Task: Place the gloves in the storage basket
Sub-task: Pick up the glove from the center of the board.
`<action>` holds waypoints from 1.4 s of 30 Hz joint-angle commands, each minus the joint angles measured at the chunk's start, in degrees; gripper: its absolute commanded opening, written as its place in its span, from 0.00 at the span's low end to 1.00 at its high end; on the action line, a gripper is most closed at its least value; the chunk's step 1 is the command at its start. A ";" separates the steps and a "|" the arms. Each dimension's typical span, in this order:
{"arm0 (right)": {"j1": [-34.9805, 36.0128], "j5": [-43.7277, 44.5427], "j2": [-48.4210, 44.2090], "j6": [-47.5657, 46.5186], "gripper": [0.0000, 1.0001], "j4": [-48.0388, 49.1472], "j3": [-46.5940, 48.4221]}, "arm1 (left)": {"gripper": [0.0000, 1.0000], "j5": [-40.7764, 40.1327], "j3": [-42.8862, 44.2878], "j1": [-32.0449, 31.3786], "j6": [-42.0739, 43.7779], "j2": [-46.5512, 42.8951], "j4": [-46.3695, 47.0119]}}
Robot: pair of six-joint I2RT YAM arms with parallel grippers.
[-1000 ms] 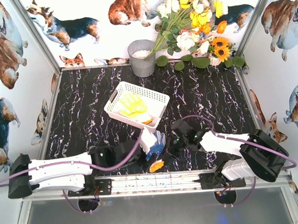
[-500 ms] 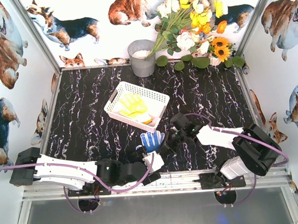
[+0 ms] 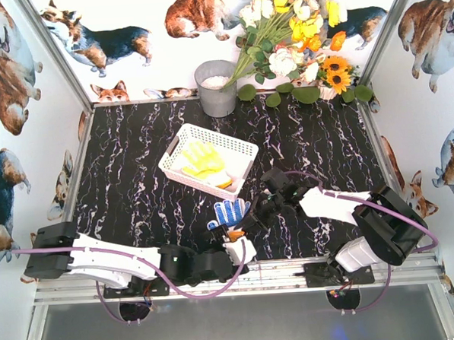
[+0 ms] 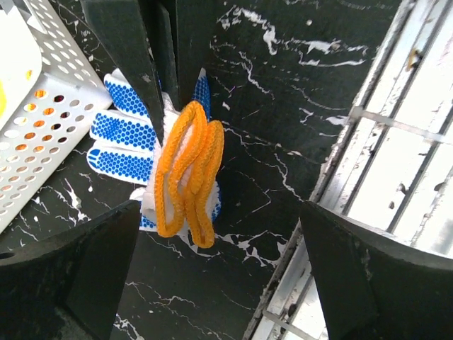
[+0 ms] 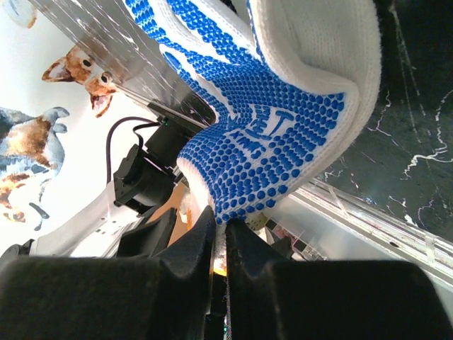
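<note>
A white glove with blue-dotted palm [image 3: 231, 212] and orange cuff hangs just above the table, in front of the storage basket [image 3: 210, 132]. My right gripper [image 3: 250, 219] is shut on this glove [image 5: 269, 127], its fingers [image 5: 191, 248] pinching the knit near the cuff. The left wrist view shows the glove's orange cuff [image 4: 190, 173] dangling with the right arm's dark fingers clamped on it from above. My left gripper [image 3: 240, 251] is open and holds nothing, low by the front rail just short of the cuff. A yellow glove [image 3: 202, 157] lies in the basket [image 4: 42, 127].
A grey metal bucket [image 3: 216, 87] stands at the back, with a bunch of flowers [image 3: 296, 37] to its right. The metal front rail [image 3: 278, 272] runs close behind my left gripper. Corgi-print walls enclose the black marble table [image 3: 129, 183].
My left arm has swung back from the glove toward the front rail, its jaws opening wider. The right gripper has carried the glove slightly up and toward the basket.
</note>
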 commanded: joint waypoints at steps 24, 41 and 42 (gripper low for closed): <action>-1.47 3.18 -9.54 -1.00 0.41 -5.22 0.72 | 0.00 9.22 1.19 10.36 -0.81 4.94 8.24; -3.89 10.28 -12.50 -0.60 0.82 -8.06 -1.91 | 0.00 14.62 1.86 13.59 -12.19 1.48 7.23; -3.83 10.01 -11.98 -0.65 0.82 -7.96 -2.04 | 0.00 14.59 1.71 13.58 -12.40 1.32 7.37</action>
